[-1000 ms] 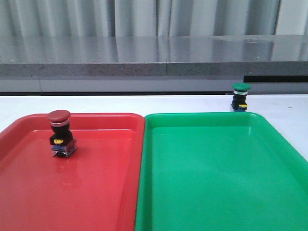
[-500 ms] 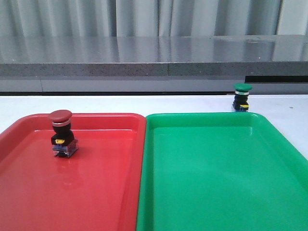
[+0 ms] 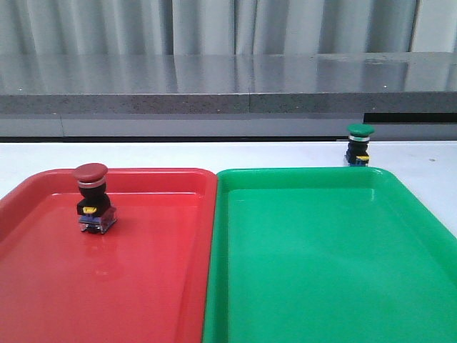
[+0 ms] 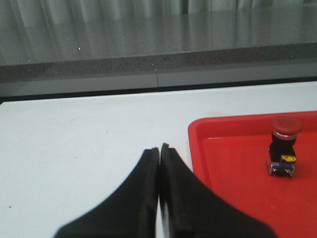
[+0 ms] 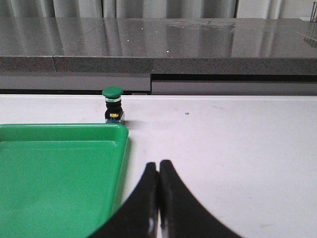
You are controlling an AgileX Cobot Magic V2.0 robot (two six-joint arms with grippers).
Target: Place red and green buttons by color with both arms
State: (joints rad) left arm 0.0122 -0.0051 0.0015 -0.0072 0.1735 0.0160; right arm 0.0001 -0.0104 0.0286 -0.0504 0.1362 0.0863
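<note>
The red button (image 3: 92, 198) stands upright inside the red tray (image 3: 143, 286), near its far left corner; it also shows in the left wrist view (image 4: 284, 152). The green button (image 3: 358, 144) stands upright on the white table just beyond the green tray (image 3: 321, 271), near its far right corner; it also shows in the right wrist view (image 5: 113, 104). My left gripper (image 4: 159, 149) is shut and empty over the table beside the red tray. My right gripper (image 5: 158, 164) is shut and empty over the table beside the green tray. Neither arm shows in the front view.
The two trays lie side by side, touching, on the white table (image 3: 214, 153). A grey stone ledge (image 3: 228, 93) runs along the table's far edge, with a grey curtain behind it.
The front view has shifted very slightly; the buttons and trays keep their places.
</note>
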